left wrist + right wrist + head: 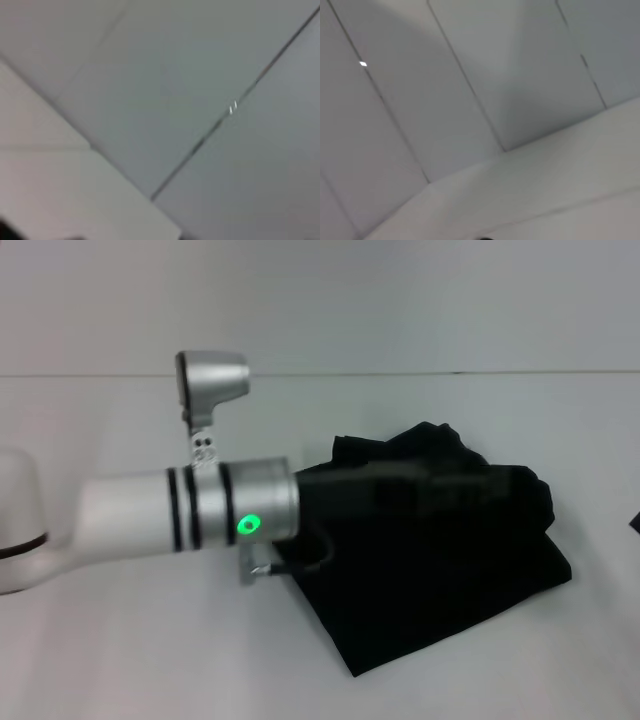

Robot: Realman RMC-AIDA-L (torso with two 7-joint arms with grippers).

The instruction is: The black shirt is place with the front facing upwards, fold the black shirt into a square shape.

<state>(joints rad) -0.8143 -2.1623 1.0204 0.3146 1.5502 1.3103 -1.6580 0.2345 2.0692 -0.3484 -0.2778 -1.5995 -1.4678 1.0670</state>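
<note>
The black shirt [440, 580] lies on the white table [120, 650] right of centre, as a roughly folded, bunched heap. No letters or label show. My left arm [190, 510] reaches in from the left, level over the shirt. Its black left gripper [490, 488] lies across the upper part of the heap and blends with the cloth. A dark sliver [636, 523] at the right edge of the head view may be my right gripper. Both wrist views show only pale panels and no shirt.
The table's far edge [400, 373] meets a plain pale wall. A cable loop [300, 562] hangs under my left wrist, just above the shirt's left edge. White table surface surrounds the shirt on the left and in front.
</note>
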